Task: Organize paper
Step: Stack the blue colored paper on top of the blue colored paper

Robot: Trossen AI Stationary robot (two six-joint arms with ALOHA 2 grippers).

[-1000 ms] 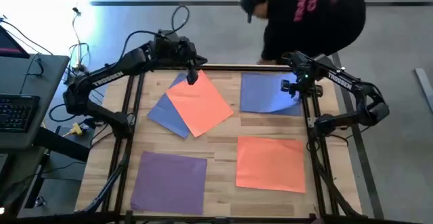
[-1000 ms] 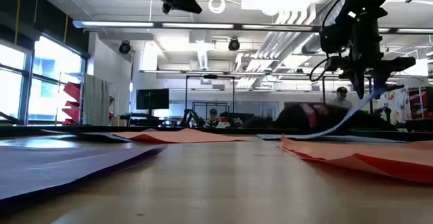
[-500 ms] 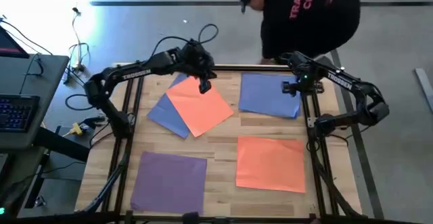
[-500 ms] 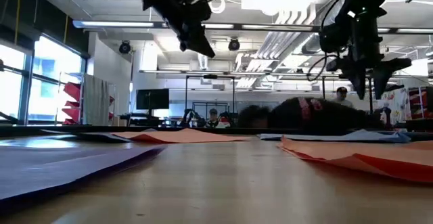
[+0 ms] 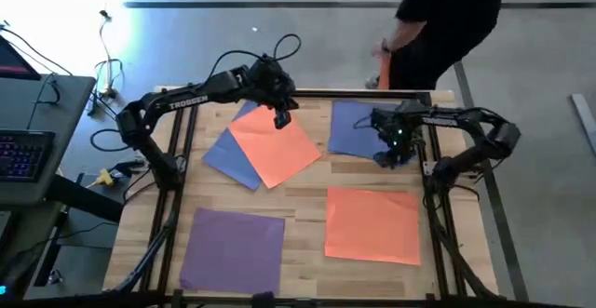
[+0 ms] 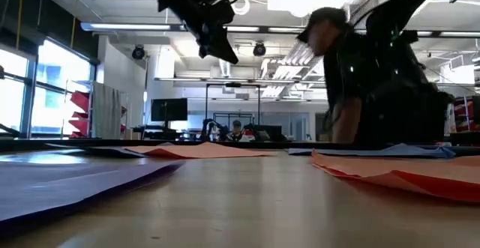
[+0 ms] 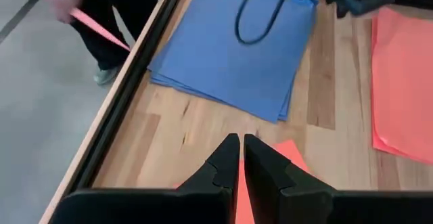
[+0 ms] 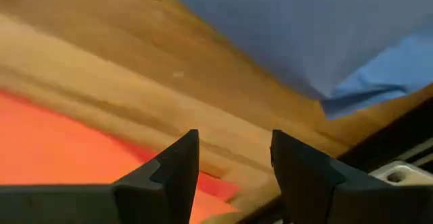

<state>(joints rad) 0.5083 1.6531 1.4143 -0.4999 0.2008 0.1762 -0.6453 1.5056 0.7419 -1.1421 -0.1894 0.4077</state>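
purple sheet (image 5: pixel 233 249): i see it flat at the near left of the table (image 5: pixel 303 201), untouched.
left pile: an orange sheet (image 5: pixel 276 146) lies tilted over a blue sheet (image 5: pixel 228 156) at the far left.
left gripper (image 5: pixel 281 117): i have it hovering above that orange sheet's far corner, where it was half a second ago; fingers (image 7: pixel 220 166) closed together on nothing.
near orange sheet (image 5: pixel 372 224): flat at the near right, not moved.
blue stack (image 5: pixel 354 127): back flat at the far right; a second ago one edge hung lifted from my right gripper.
right gripper (image 5: pixel 391 148): it has let go and swung in low over the stack's near edge, jaws apart and empty.
person (image 5: pixel 447 15): has straightened up beyond the far edge, holding an orange strip.
meaning: i judge nothing is gathered yet, four patches apart.
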